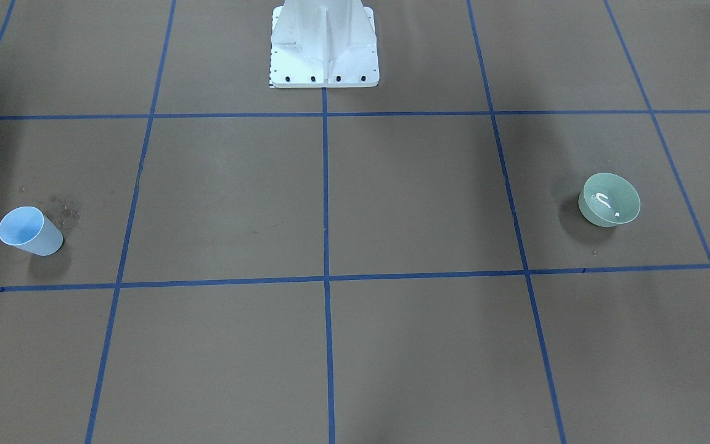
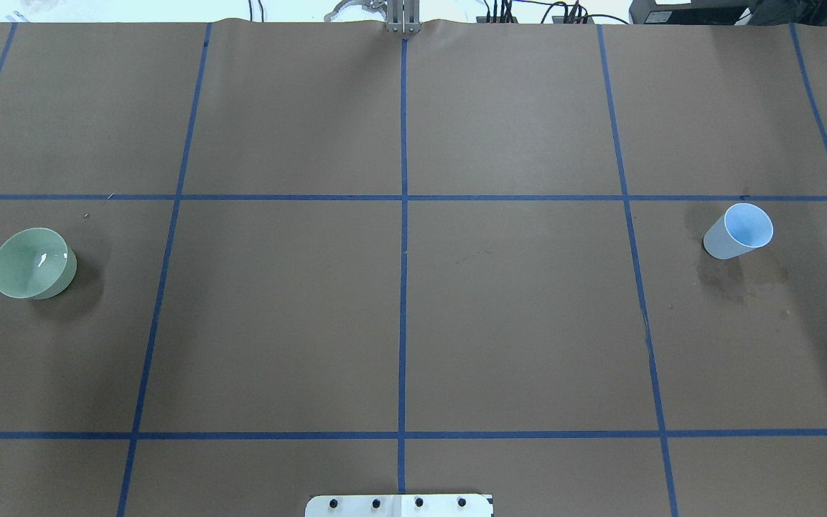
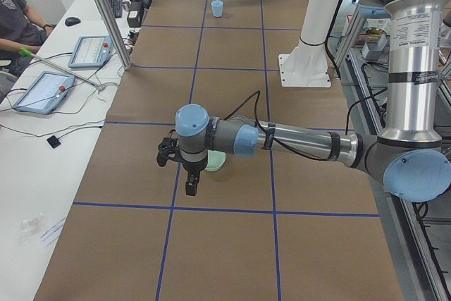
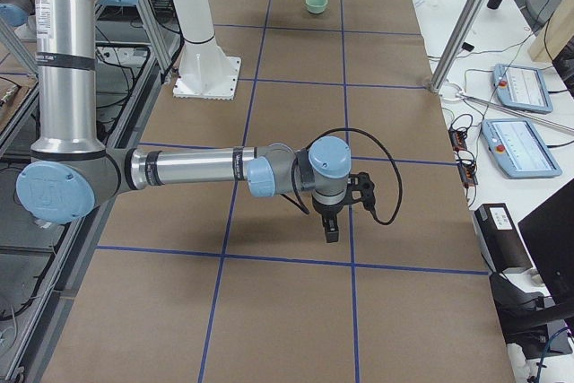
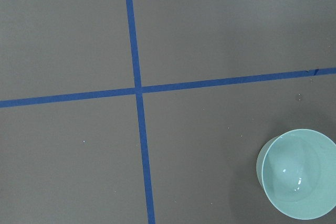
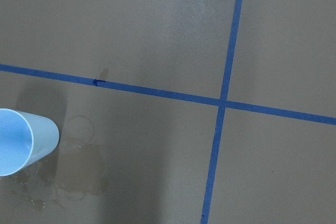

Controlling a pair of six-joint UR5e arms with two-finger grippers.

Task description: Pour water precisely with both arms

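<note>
Although it shows only as white glints, the water [image 1: 603, 198] sits in the bottom of the pale green bowl [image 1: 586, 213], at the right of the front-facing view and far left of the overhead one. The bowl stands upright on the table [image 2: 514, 323]. Well apart from it, at the opposite side of the table, the light blue cup [image 1: 39, 242] also stands upright. No glint shows inside it, so it is probably empty, though that cannot be told for sure. A darker wet patch [image 6: 79, 171] lies on the table just beside the cup, so some water seems to have missed.

Neither vessel is held. The left tool [image 3: 190, 185] hangs above the table close to the bowl, and the right tool [image 4: 330, 229] hangs over its own end. Whether either is spread or pressed together cannot be told from the side views.

Judged from this, either a cup-to-bowl pour is finished or every grasp and pour is yet to come.
</note>
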